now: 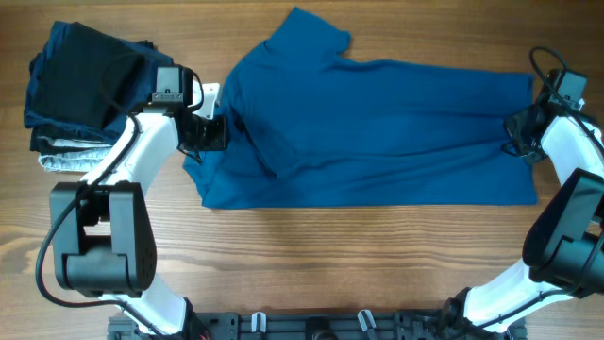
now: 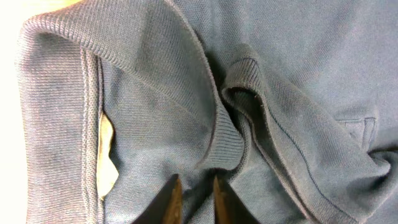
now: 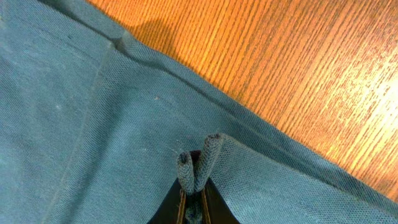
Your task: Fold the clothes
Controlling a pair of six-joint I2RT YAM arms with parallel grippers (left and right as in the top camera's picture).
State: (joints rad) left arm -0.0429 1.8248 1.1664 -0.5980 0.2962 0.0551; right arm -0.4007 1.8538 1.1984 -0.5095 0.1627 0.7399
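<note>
The medium-blue polo shirt [image 1: 396, 132] lies spread across the table, collar end to the left and hem to the right, with one sleeve sticking up at the top. My left gripper [image 1: 215, 132] is at the collar end. In the left wrist view its fingers [image 2: 194, 196] are closed to a narrow gap with nothing between them, next to the ribbed collar [image 2: 56, 93]. My right gripper [image 1: 517, 132] is at the hem end. In the right wrist view its fingers [image 3: 194, 193] pinch a doubled fold of the shirt [image 3: 93, 124].
A stack of darker navy, black and grey folded garments [image 1: 85, 85] sits at the back left, close to the left arm. Bare wooden table [image 1: 359, 255] runs along the front, and more wood shows beyond the hem in the right wrist view [image 3: 280, 62].
</note>
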